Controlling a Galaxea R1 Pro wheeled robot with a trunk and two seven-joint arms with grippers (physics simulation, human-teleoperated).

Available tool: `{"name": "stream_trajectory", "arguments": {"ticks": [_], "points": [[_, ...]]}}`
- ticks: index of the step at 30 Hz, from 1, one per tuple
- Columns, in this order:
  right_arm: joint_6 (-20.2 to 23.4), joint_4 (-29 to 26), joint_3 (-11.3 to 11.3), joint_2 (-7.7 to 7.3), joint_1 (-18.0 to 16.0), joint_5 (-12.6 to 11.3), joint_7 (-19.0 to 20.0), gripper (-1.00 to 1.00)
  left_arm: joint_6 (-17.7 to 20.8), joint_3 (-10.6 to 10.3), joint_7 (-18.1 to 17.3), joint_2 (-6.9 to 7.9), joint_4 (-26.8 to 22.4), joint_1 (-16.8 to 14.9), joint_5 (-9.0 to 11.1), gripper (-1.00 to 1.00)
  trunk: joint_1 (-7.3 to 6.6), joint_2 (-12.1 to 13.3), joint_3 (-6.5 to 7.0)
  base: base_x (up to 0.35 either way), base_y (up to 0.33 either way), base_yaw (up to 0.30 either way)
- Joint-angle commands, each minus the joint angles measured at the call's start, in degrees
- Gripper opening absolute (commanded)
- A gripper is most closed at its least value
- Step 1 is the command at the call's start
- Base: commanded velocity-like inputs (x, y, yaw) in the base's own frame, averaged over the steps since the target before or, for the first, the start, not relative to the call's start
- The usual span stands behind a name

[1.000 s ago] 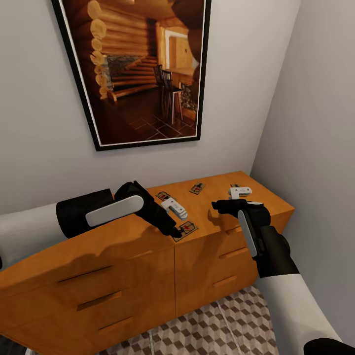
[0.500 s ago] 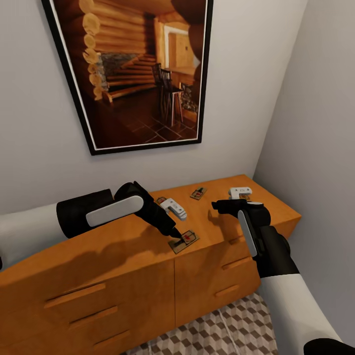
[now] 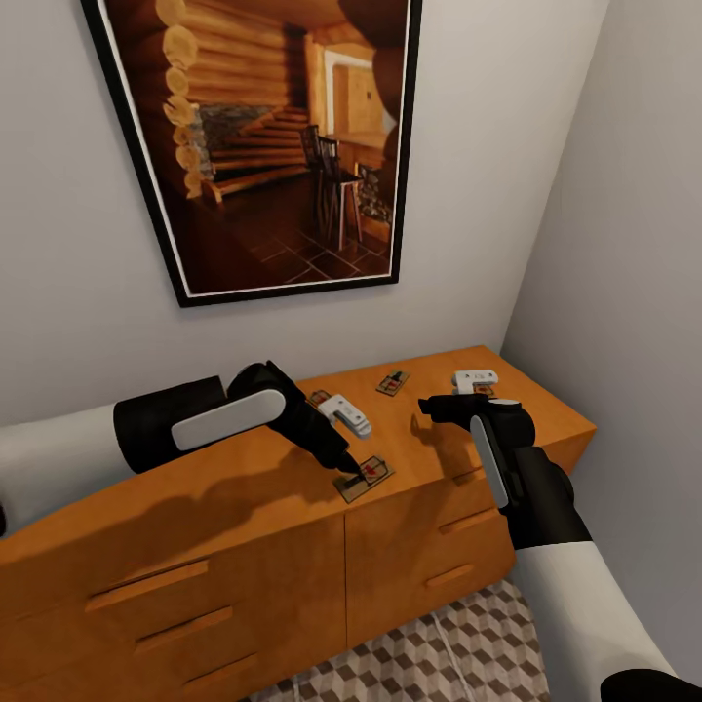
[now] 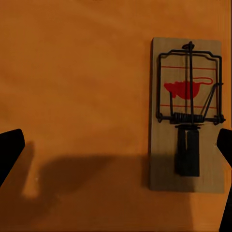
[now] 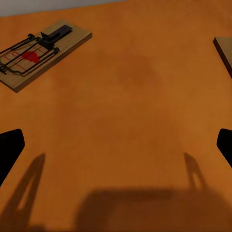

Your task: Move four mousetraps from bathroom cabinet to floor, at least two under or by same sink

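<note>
Mousetraps lie on the orange cabinet top (image 3: 244, 478). One mousetrap (image 3: 366, 475) sits near the front edge, just under my left gripper (image 3: 343, 460). The left wrist view shows that trap (image 4: 187, 113) flat beside one of the wide-apart fingertips (image 4: 10, 150), so the gripper is open. A second trap (image 3: 393, 382) lies further back, and a third (image 3: 318, 397) peeks out behind my left arm. My right gripper (image 3: 429, 408) hovers open over bare wood, with a trap (image 5: 43, 53) ahead of it and another's edge (image 5: 223, 50) to the side. The sink is out of view.
A large framed picture (image 3: 273, 146) hangs on the wall above the cabinet. A grey side wall (image 3: 634, 292) closes in at the right. Cube-patterned floor tiles (image 3: 429, 653) show below the cabinet's drawer fronts (image 3: 166, 595). A small white fitting (image 3: 343, 412) shows beside each gripper.
A second ago the whole picture shifted as the camera moved, dropping the cabinet in view. Over the last half second hardly anything has moved; both grippers stay open above the top.
</note>
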Motion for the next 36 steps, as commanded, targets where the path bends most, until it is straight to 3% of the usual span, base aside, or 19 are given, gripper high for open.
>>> {"name": "stream_trajectory", "arguments": {"ticks": [1,20,36], "points": [[0.3,0.0,0.0,0.01,0.0,0.0,0.0,1.0,0.0,-0.1,0.6,-0.05,-0.1,-0.1,0.6,1.0,0.0,0.0,-0.06,0.001,0.0,0.0],[0.3,0.0,0.0,0.01,0.0,0.0,0.0,1.0,-0.4,-0.2,0.5,-2.92,0.0,1.6,0.6,1.0,0.0,0.0,-0.06,0.0,0.0,0.0],[0.3,0.0,0.0,0.01,0.0,0.0,0.0,1.0,-0.5,-0.2,0.5,-3.99,0.1,2.2,0.6,1.0,0.0,0.0,-0.06,0.0,0.0,0.0]]}}
